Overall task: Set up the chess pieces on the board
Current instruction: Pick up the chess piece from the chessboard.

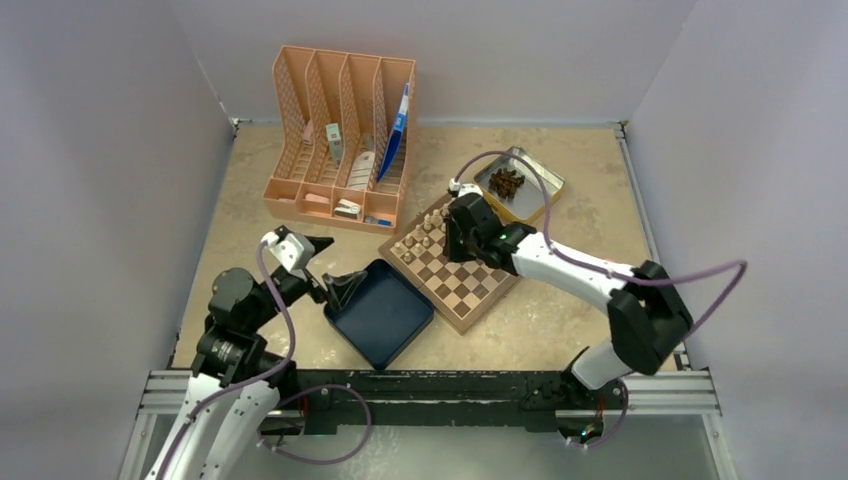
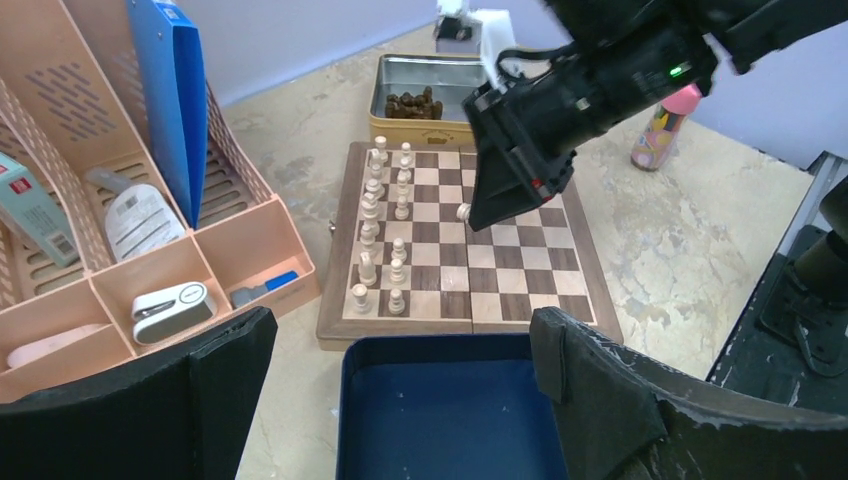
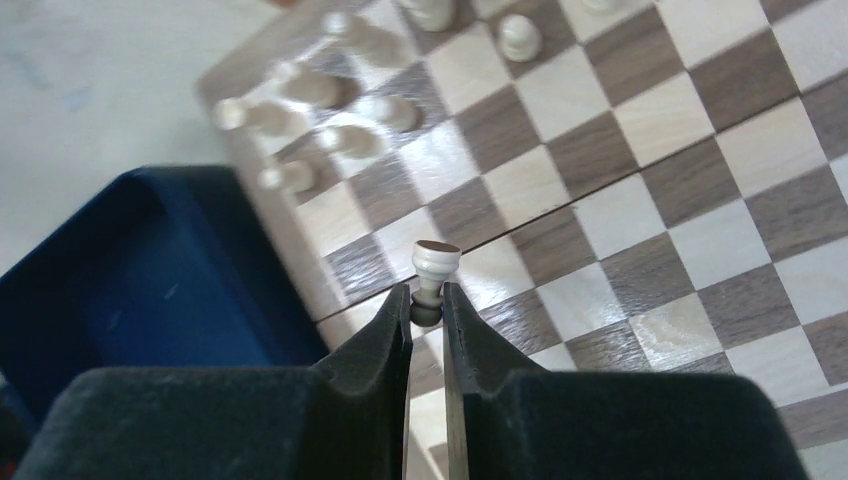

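Right end effector (image 3: pixel 427 300) pinching a pale chess piece (image 3: pixel 434 262), apparently a pawn, by its head, base free to meet the chessboard (image 3: pixel 650 120) below, near the ranked pieces (image 3: pixel 352 140) along its edge; left end effector (image 2: pixel 400 345) spread wide, clear of the board.

Beige table (image 1: pixel 570 320), board (image 1: pixel 472 290), blue tray (image 1: pixel 385 312), peach organiser (image 1: pixel 292 120), metal tin (image 1: pixel 537 180), perhaps bottle (image 2: pixel 660 130)

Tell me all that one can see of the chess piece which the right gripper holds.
The chess piece is small, pale, seemingly turned wood. The right gripper is shut on its narrow end; its wide round end, with a dark patch, points away from the gripper. It is over the board near the centre seam, apart from the other pieces.
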Controlling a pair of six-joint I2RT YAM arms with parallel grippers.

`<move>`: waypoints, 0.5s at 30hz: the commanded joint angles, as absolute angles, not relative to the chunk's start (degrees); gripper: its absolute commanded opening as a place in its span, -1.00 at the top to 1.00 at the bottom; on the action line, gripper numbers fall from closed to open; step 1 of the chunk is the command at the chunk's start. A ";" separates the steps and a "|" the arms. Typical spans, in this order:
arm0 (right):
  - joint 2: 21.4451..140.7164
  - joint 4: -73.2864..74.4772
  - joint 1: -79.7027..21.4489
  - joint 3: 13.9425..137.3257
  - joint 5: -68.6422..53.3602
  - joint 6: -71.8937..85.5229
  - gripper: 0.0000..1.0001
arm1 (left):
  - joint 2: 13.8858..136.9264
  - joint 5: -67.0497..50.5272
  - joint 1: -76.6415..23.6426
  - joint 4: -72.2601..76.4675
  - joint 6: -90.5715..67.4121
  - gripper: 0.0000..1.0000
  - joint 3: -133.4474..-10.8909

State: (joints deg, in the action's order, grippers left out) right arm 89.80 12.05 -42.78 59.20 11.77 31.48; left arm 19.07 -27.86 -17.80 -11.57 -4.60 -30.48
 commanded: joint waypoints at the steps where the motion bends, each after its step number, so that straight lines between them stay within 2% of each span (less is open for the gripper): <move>1: 82.19 8.65 -42.91 58.25 -1.38 23.98 0.75 | 23.91 -28.58 -18.02 -6.31 -8.17 -1.00 -31.78; 6: 78.58 5.31 -42.97 56.13 -13.92 20.68 0.74 | 30.00 -37.28 -18.02 -3.12 -4.68 -1.00 -34.43; 10: 76.53 2.98 -42.94 54.21 -24.04 17.41 0.72 | 34.63 -59.20 -18.02 -3.13 10.12 -0.78 -34.16; 13: 75.59 0.85 -42.92 52.67 -32.25 16.52 0.70 | 36.80 -69.96 -18.02 -2.99 18.35 -0.55 -32.67; 15: 75.00 -1.28 -42.98 51.70 -38.22 16.93 0.68 | 37.66 -73.29 -18.02 -2.90 22.71 -0.47 -31.86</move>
